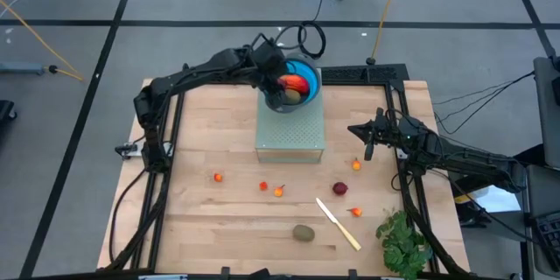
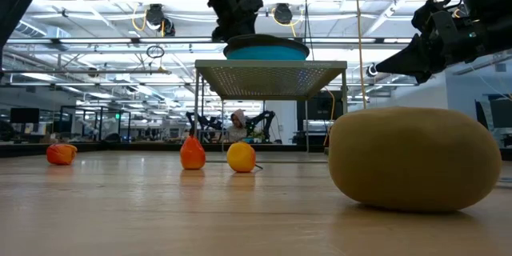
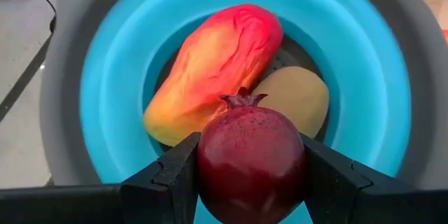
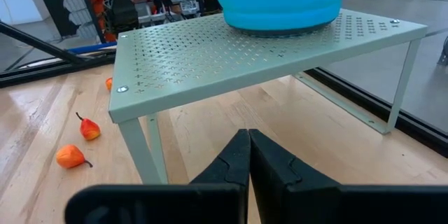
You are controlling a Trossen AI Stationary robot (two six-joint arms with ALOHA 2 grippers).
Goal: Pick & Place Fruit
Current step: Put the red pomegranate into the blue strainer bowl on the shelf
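Pomegranate (image 3: 252,157) sits pinched between the two dark fingers (image 3: 171,178) of the left end effector (image 1: 278,83), hanging right over the blue bowl (image 3: 364,77). So that one's clearly grasping the dark red ball, little crown on top and all. Down in the bowl there's already a red-orange mango (image 3: 217,70) lying at a tilt, and a tan-green kiwi-like oval (image 3: 301,98) tucked just beside it, touching it.

The bowl stands on a pale green perforated metal rack (image 1: 290,131) at the far middle of the wooden counter (image 1: 192,227). From the low view you can see the rack's legs and the bowl up on top.

Rest of the fruit is scattered on the counter: a few tiny orange-red bits (image 1: 218,177) in a loose row in front of the rack, another dark red ball (image 1: 339,189) near the right side, and a brown-green kiwi (image 1: 304,233) near the front edge, which fills the low view. A long cream knife (image 1: 338,224) lies diagonally between the kiwi and a green leafy bunch (image 1: 402,241) in the front right corner.

Right end effector (image 1: 368,147) hovers just right of the rack above the counter, fingers clenched together with nothing in them.
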